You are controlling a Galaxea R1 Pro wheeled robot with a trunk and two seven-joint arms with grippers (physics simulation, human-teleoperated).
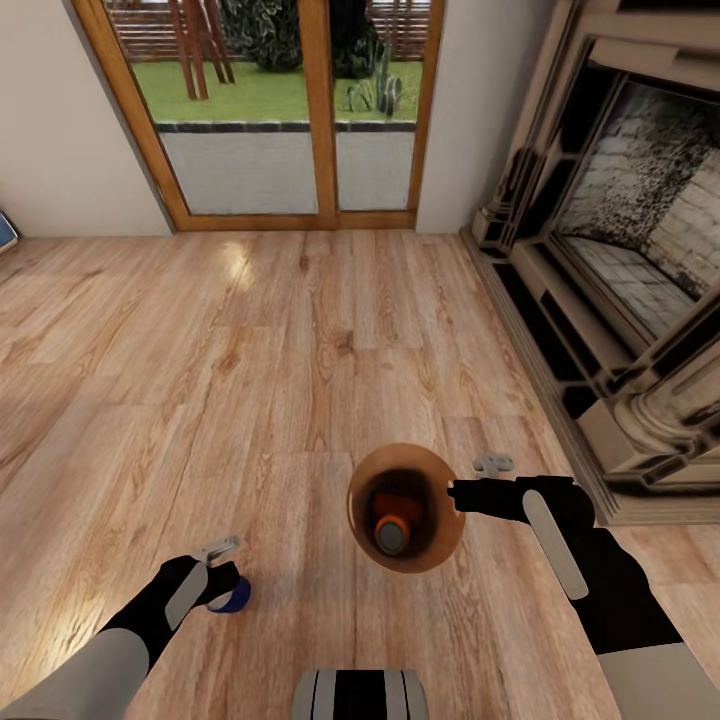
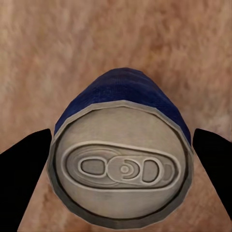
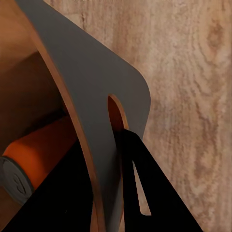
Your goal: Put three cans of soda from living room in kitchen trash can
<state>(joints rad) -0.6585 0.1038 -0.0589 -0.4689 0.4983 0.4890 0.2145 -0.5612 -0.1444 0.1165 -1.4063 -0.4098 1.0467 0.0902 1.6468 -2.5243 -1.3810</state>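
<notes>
Roughly midway, judging by what shows: the right gripper [image 1: 458, 494] pinches the rim of the tash can [image 1: 362, 478], one finger inside the wall and one outside, holding it above the wood floor [image 1: 300, 350]. Just inside the bin from that gripper lies an orange can of soda [image 1: 393, 528], on its side. The left gripper [image 1: 222, 570] is closed around the dark blue can of soda [image 2: 121, 145], its pale pull-tab top facing the wrist camera and a dark finger touching each side. So one can appears binned, another is in hand, and both seemingly await carrying to the kitchen. A second orange can cannot be made out; the bin's shadowed depths might hide it. Ahead of both grippers stand glass doors [image 1: 270, 110], with a brick fireplace [image 1: 620, 250] beyond the right gripper.
</notes>
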